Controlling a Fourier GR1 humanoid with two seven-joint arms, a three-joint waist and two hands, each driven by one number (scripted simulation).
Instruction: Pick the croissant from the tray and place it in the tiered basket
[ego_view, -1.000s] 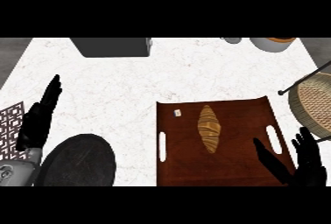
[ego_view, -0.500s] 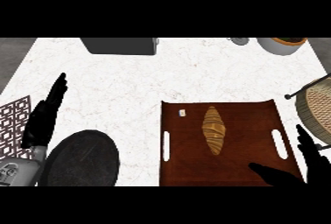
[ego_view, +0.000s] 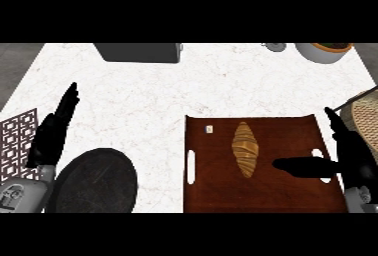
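right hand (ego_view: 353, 159) hovers open at the tray's (ego_view: 221, 195) right edge, thumb aimed at the croissant (ego_view: 245, 148) mid-tray to grasp it; left hand (ego_view: 52, 131) rests open at the desk's left edge.

croissant (ego_view: 245, 149) | golden, lengthwise | on brown tray (ego_view: 221, 195) | tiered basket (ego_view: 365, 112) perhaps at right edge

Left robot hand (ego_view: 52, 135) rests open, fingers up; right robot hand (ego_view: 353, 157) open, thumb extended sideways.
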